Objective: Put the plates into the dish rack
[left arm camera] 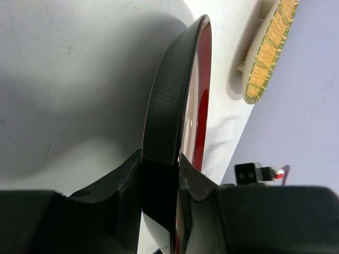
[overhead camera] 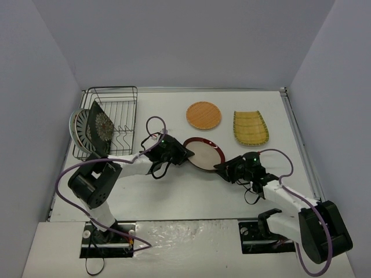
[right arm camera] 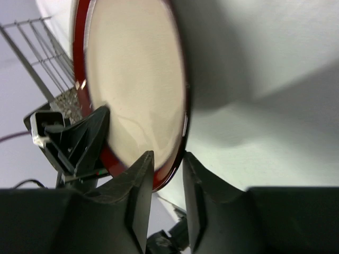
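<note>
Jaws: your left gripper (overhead camera: 186,152) clamps the red-rimmed plate (overhead camera: 204,155); right gripper (overhead camera: 222,166) grip unclear. Handover; next, dish rack (overhead camera: 119,107) at ten o'clock.

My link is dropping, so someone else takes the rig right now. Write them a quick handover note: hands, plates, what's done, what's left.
Left hand: shut on the rim of the red-rimmed plate, mid-table between the arms.
Right hand: fingers straddle the opposite rim; gripping or not, cannot tell.
Done: the dark patterned plate and a striped white plate stand at the left end of the dish rack; any others behind them are unclear.
Left: rack the red-rimmed plate, then the orange plate and the yellow-green plate, both lying flat on the table.
</note>
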`<action>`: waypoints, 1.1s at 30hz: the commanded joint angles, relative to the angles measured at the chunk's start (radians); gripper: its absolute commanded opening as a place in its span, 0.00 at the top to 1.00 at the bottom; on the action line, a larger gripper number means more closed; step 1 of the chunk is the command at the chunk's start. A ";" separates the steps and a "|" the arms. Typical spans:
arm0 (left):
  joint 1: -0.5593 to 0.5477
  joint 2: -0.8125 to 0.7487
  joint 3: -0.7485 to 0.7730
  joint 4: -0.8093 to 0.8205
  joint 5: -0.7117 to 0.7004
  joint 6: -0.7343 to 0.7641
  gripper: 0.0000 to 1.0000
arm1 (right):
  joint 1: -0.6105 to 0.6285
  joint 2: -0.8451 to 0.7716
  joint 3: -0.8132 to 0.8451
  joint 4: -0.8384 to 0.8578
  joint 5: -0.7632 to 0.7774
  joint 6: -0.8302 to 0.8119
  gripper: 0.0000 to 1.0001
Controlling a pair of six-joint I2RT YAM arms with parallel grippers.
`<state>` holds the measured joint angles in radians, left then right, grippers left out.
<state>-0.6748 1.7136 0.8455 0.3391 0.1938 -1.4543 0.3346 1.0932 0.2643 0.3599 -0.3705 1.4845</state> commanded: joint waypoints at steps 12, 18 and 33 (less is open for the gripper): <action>0.003 -0.334 0.208 -0.250 -0.156 0.351 1.00 | -0.025 -0.213 0.275 -0.444 0.109 -0.332 0.05; 0.005 -0.443 0.334 -0.445 -0.255 0.620 1.00 | -0.069 -0.190 0.472 -0.560 0.175 -0.571 0.00; 0.275 -0.511 0.733 -0.841 -0.440 1.336 1.00 | -0.095 -0.062 0.670 -0.590 0.172 -0.966 0.00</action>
<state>-0.5080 1.2529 1.4434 -0.5306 -0.1698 -0.3375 0.2432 1.0091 0.8768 -0.2435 -0.2051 0.6502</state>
